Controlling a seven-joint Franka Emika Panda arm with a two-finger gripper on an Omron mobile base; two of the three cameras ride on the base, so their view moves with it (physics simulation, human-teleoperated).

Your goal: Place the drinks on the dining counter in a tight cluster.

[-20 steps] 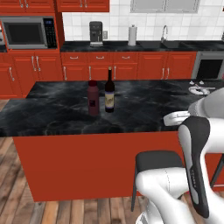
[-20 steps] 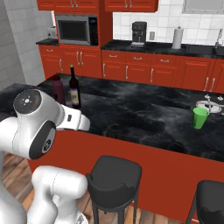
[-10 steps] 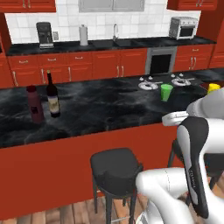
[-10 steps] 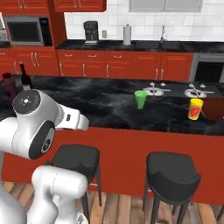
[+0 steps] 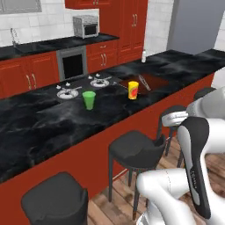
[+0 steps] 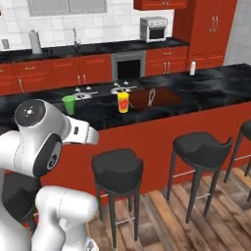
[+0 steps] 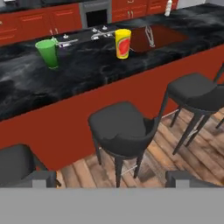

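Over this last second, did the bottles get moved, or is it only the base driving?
Only the base drove, rightward along the dining counter: the two dark bottles slid out of frame to the left, and the yellow cup and small clear bottle came into view. Nothing was gripped or released. The tool stayed open and empty.

From my gripper [image 7: 112, 179], a stool [image 7: 122, 129] stood straight ahead, another stool [image 7: 194, 92] to its right. Beyond them ran the tabletop [image 7: 87, 72], carrying a cup [image 7: 48, 53] ahead-left and a can [image 7: 123, 43] just right of centre. A cutting board lay right of the can, a small bottle [image 7: 169, 7] far behind.
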